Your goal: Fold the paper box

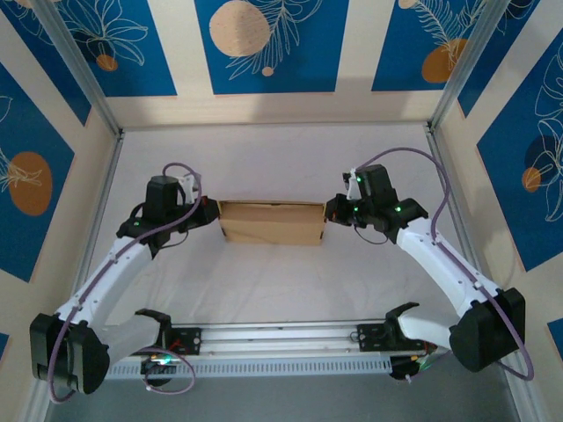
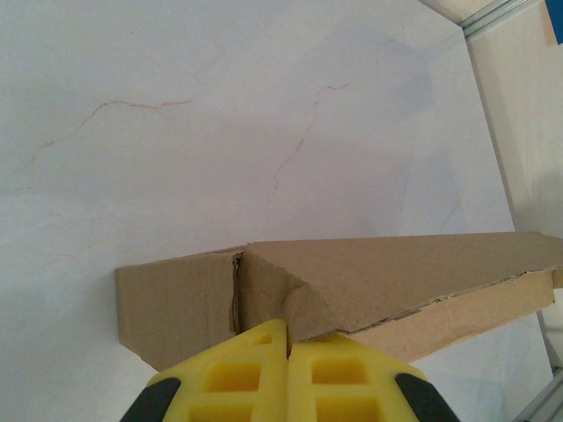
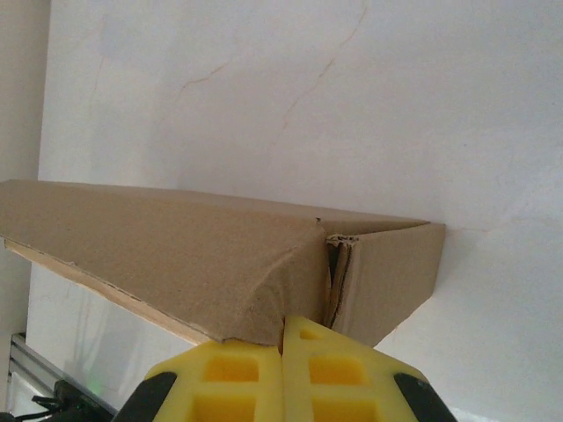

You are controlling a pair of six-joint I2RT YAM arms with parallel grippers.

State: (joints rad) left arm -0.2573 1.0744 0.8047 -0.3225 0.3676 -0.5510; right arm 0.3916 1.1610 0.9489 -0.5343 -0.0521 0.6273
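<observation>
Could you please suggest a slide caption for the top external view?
Left pincer and right pincer flank a brown paper box on the white table, one at each short end.

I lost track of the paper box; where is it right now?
Top view: the paper box lies at centre, between the left hand at its left end and the right hand at its right.

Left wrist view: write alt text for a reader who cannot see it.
A brown cardboard box lies on a wrinkled white table surface, its top panel creased and dented near one end. At the bottom of the frame, the yellow left gripper, shut, meets the box's near edge.
</observation>
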